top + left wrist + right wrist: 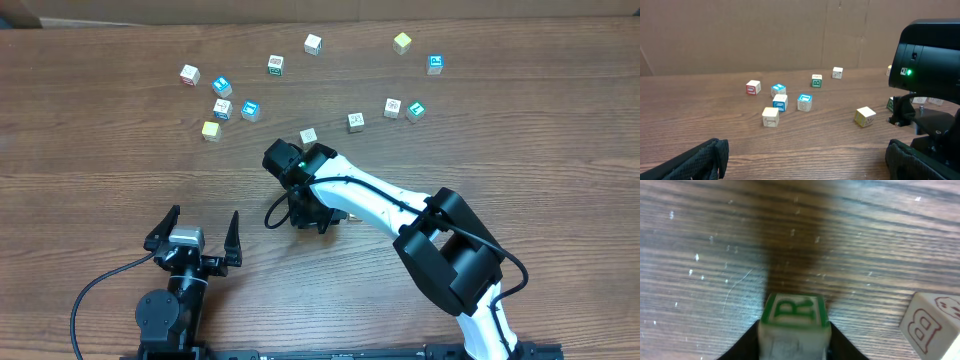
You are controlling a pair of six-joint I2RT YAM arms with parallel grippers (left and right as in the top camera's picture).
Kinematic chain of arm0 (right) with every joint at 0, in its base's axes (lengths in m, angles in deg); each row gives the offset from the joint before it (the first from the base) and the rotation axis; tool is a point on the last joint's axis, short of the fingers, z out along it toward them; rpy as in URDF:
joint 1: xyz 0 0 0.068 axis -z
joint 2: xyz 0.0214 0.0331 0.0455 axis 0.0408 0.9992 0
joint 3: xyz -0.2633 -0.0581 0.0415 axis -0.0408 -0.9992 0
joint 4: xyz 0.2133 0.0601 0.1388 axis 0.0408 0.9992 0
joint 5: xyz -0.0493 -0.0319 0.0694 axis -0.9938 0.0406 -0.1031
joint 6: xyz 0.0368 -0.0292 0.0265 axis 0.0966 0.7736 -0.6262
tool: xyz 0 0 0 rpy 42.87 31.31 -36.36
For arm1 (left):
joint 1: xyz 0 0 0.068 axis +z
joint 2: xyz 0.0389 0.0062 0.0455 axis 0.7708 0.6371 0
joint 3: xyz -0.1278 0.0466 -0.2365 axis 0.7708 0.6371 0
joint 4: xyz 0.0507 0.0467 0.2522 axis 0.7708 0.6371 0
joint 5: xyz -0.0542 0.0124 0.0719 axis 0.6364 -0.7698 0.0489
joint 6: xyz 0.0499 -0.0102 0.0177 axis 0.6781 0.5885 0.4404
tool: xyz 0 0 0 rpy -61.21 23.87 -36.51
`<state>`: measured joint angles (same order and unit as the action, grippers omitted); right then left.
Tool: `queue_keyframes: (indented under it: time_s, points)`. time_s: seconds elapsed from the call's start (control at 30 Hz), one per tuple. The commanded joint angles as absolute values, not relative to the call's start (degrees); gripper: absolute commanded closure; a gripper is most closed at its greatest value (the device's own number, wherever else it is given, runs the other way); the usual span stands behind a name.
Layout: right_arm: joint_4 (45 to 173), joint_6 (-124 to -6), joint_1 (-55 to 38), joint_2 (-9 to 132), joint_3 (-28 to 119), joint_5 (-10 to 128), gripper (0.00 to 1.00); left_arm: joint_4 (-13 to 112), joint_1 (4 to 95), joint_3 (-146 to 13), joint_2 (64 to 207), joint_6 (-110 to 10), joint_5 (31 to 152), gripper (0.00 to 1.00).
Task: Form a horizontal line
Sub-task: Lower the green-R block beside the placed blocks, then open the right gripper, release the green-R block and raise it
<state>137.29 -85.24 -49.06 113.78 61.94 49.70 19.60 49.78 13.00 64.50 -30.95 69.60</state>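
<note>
Left fingers (233,238): spread fully wide with nothing between them, set at the near left of the desk (90,180), well apart from every cube.

Right fingers (747,347): pointed down at the middle of the desk. A green-R cube (794,322) is flanked closely on both sides, its lettered face turned to the wrist camera. Whether it is clamped or merely bracketed cannot be told.

Red-B cube (932,325): seen in the right wrist view near the green-R cube, to its right, turned askew and not touching it.

Horizontal line: not yet formed. No row of touching cubes is shown in any view, and the desk beneath the right arm is hidden from overhead.

Loose cubes on the far half of the desk, listed left to right:
- red-marked cube (190,74)
- pale yellow cube (211,130)
- blue trio (222,108), clustered just beside it
- green-marked cube (275,65)
- three white cubes in a loose slant (355,121)
- teal cube (415,110)
- yellow cube (402,42)
- blue cube (435,64)
</note>
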Motion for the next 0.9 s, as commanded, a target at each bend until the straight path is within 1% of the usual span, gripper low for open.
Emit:
queue_keyframes:
  time_s: [0.0, 0.17, 0.47, 0.5, 0.53, 0.57, 0.73, 0.87]
  points:
    - [137.0, -85.2, -48.3, 112.5, 61.4, 49.8, 0.63, 19.7, 50.2, 13.2, 64.0, -29.7, 69.4, 0.01]
    - [136.9, -85.2, -48.3, 112.5, 61.4, 49.8, 0.62, 19.7, 50.2, 13.2, 64.0, -29.7, 69.4, 0.0]
    - [136.4, -85.2, -48.3, 112.5, 61.4, 49.8, 0.62, 19.7, 50.2, 13.2, 64.0, -29.7, 69.4, 0.0]
    - [136.3, -85.2, -48.3, 112.5, 61.4, 49.8, 0.65, 19.7, 50.2, 13.2, 64.0, -29.7, 69.4, 0.0]
    - [136.3, -85.2, -48.3, 112.5, 61.4, 49.8, 0.71, 19.7, 50.2, 13.2, 64.0, -29.7, 69.4, 0.0]
    - [136.3, -85.2, -48.3, 112.5, 61.4, 49.8, 0.73, 19.7, 50.2, 13.2, 64.0, -29.7, 69.4, 0.0]
    - [136.5, -85.2, -48.3, 112.5, 61.4, 49.8, 0.73, 19.7, 50.2, 13.2, 64.0, -29.7, 69.4, 0.0]
    - [136.5, -85.2, -48.3, 112.5, 61.4, 49.5, 0.71, 19.7, 50.2, 13.2, 64.0, -29.7, 69.4, 0.0]
